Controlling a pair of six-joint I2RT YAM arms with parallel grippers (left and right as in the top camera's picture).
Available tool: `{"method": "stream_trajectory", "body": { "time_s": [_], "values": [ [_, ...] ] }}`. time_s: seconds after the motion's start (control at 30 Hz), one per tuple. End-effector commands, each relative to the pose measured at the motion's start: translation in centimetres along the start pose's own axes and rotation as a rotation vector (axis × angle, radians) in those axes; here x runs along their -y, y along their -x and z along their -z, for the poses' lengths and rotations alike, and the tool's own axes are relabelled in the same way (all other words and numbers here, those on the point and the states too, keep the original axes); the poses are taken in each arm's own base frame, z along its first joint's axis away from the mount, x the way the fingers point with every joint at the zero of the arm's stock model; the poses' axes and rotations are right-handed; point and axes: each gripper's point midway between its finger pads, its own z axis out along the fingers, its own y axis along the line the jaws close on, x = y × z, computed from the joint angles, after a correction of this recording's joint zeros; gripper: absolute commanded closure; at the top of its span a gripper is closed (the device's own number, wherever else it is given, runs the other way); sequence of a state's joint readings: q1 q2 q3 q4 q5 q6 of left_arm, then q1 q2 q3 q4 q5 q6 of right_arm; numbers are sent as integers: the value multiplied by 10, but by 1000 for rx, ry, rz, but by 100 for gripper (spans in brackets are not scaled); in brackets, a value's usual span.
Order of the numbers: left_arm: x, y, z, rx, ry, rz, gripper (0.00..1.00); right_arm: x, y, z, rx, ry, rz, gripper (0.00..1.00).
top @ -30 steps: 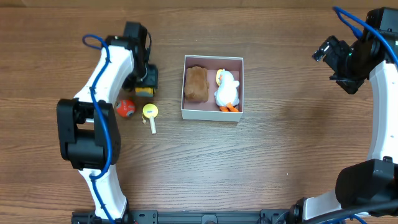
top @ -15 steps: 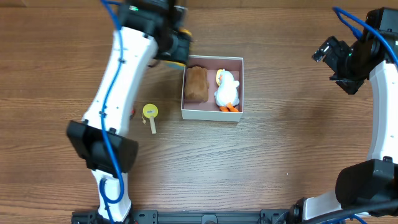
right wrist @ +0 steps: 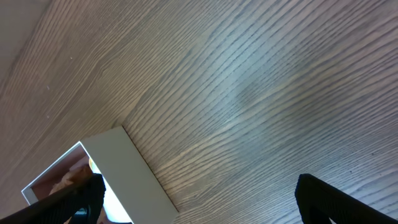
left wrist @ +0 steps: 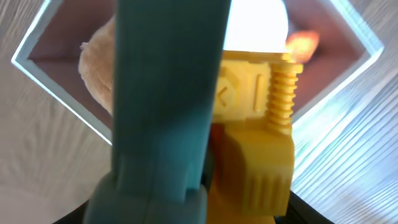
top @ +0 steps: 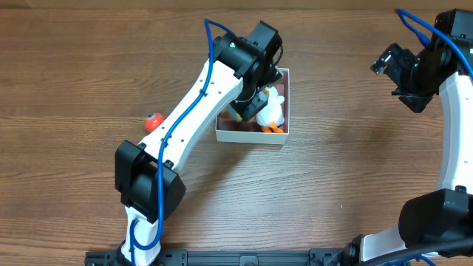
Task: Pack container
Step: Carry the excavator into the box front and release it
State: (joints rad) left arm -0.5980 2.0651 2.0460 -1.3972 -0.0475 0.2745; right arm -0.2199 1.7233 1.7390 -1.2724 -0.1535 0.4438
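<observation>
**Box.** The box (top: pixel 248 136) sat near the middle of the surface (top: pixel 332 192), a little toward the far edge, open side up. Being square, it had no true long axis. Its walls ran nearly parallel to the surface's edges, with a slight turn.

**Contents.** A duck (top: pixel 272 111) lay at the right side, feet toward the near wall. A brown plush (left wrist: pixel 96 59) lay at the left, mostly hidden from overhead by my left arm (top: pixel 199 103).

**Left jaws.** They hung over the box interior, closed on a yellow toy (left wrist: pixel 261 149). The wrist view showed the toy pressed against one finger (left wrist: pixel 165 93), above the pink floor and between plush and duck.

**Right jaws.** They stood wide open and empty, well apart from the box, at the far right.

**Step in hand.** In my judgement, this was the placing of the yellow toy. The next move called for lowering it into the gap between plush and duck, then opening. The gap looked tight, so the toy might come to rest on one of them.

**Outstanding.** A red ball (top: pixel 153 121) lay outside, left of the box, presumably to be packed.
</observation>
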Motion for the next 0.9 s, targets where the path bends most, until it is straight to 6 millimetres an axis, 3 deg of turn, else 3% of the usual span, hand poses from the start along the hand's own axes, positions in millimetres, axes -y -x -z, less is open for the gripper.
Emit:
{"method": "stream_trajectory", "body": {
  "time_s": [0.0, 0.17, 0.4, 0.53, 0.57, 0.6, 0.63, 0.67, 0.77, 0.87],
  "values": [
    [-13, -17, -10, -67, 11, -363, 96, -6, 3, 11, 27, 23, 16, 0],
    [2, -29, -27, -46, -140, -647, 93, -6, 2, 11, 25, 21, 16, 0],
    [3, -12, -61, 37, -117, -667, 87, -6, 1, 11, 21, 19, 15, 0],
    [5, -13, -66, 39, -121, -665, 85, -5, 0, 11, 14, 15, 14, 0],
    [4, -13, -66, 40, -120, -657, 76, -5, 0, 11, 14, 15, 14, 0],
    [4, -13, -66, 38, -116, -648, 46, -5, 0, 11, 15, 15, 14, 0],
    [2, -13, -66, 32, -109, -637, 39, -5, 0, 11, 15, 15, 14, 0],
    [-2, -13, -65, 21, -86, -606, 0, -5, 0, 11, 15, 16, 14, 0],
    [-8, -5, -54, 36, -55, -513, 0, -5, 0, 11, 14, 15, 14, 0],
    [-13, 8, -28, 79, -28, -453, 0, -4, -1, 11, 12, 14, 14, 0]
  ]
}}
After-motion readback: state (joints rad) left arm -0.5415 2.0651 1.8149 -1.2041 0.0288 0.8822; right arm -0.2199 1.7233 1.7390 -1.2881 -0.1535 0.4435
